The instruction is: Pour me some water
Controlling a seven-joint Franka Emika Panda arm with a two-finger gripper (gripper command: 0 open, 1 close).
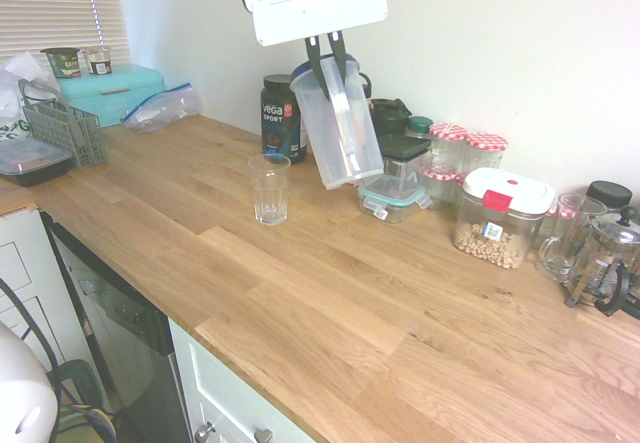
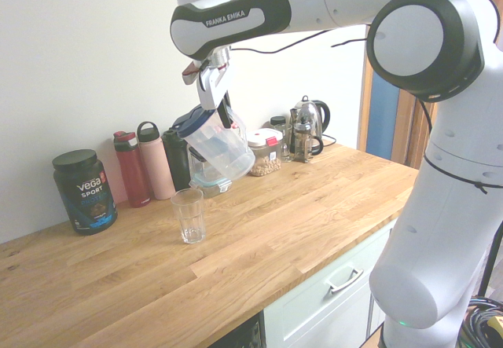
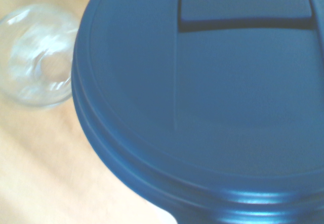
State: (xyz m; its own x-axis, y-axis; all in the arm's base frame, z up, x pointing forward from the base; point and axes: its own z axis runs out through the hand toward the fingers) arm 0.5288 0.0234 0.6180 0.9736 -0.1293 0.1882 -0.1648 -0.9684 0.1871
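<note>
A clear plastic water jug (image 1: 338,123) with a dark blue lid (image 3: 202,92) hangs tilted above the wooden counter, its handle held by my gripper (image 1: 328,55), which is shut on it. In the second exterior view the jug (image 2: 220,148) leans with its lid end toward the wall. An empty clear drinking glass (image 1: 269,189) stands upright on the counter, below and to the side of the jug. The same glass (image 2: 189,215) shows in front of the bottles, and as a blurred ring (image 3: 38,57) beside the lid in the wrist view. No water stream is visible.
Along the wall stand a black Vega Sport tub (image 1: 283,116), a lidded glass box (image 1: 393,196), jars with checked lids (image 1: 470,158), a container of nuts (image 1: 500,215) and a French press (image 1: 610,258). Drink bottles (image 2: 145,163) and a kettle (image 2: 310,124) line the wall.
</note>
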